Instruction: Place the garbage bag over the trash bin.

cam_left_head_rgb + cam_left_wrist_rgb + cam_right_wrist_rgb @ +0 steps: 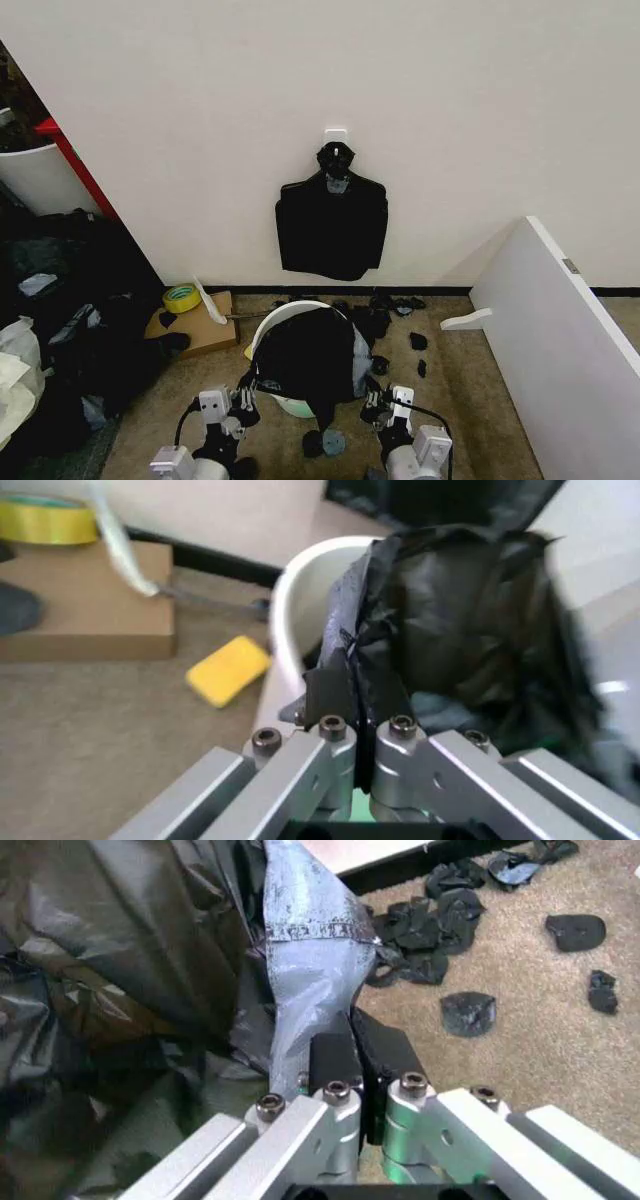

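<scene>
The trash bin [272, 325] is a round white bucket standing on the carpet near the wall, and its rim [292, 585] shows bare on the left side. The glossy black garbage bag [312, 355] is draped over the bin's mouth and hangs down its front. My left gripper [247, 383] is at the bin's left front, shut on the bag's edge [352, 686]. At the right front, my right gripper [377, 398] is shut on the other edge [355, 1046], where the film [312, 967] is stretched thin and pale.
A flat bundle of black bags [332, 225] hangs on the wall above the bin. Black scraps [392, 305] lie on the carpet to the right. A cardboard box [198, 328], yellow tape roll [181, 297] and yellow sponge [228, 670] are to the left. A white board [560, 340] slants at the right.
</scene>
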{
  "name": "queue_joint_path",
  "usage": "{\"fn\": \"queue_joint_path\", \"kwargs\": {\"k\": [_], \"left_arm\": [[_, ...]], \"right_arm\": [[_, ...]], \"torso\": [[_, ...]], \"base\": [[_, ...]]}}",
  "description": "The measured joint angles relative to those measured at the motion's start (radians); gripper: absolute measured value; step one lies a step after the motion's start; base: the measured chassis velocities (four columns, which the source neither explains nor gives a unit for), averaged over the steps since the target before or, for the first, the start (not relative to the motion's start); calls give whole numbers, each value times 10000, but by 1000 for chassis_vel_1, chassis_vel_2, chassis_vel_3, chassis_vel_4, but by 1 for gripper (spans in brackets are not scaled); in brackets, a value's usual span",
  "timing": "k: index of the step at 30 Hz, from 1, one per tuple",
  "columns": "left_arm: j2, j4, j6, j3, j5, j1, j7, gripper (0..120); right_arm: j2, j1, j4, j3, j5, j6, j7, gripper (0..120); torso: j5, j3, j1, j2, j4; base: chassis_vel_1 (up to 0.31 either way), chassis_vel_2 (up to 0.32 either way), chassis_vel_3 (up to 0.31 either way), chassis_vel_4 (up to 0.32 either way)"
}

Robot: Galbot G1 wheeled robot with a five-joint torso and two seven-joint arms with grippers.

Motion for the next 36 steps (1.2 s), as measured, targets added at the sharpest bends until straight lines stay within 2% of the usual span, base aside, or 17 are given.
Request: {"fn": "queue_joint_path", "kwargs": {"k": [10, 26, 36], "left_arm": [[356, 590, 213, -903, -621, 262, -137, 0], [575, 1188, 787, -648, -640, -155, -194, 0], [290, 2108, 1349, -370, -943, -1832, -465, 0]], "right_arm": [[77, 244, -528, -124, -458, -289, -7, 0], [35, 454, -1251, -125, -814, -721, -115, 0], [407, 1212, -2032, -98, -939, -341, -163, 0]], "torso": [[1, 1, 0, 0, 0], [0, 1, 0, 0, 1], [-15, 1, 2, 0, 2]], "base": [[0, 0, 0, 0], [0, 0, 0, 0], [0, 0, 0, 0]]}}
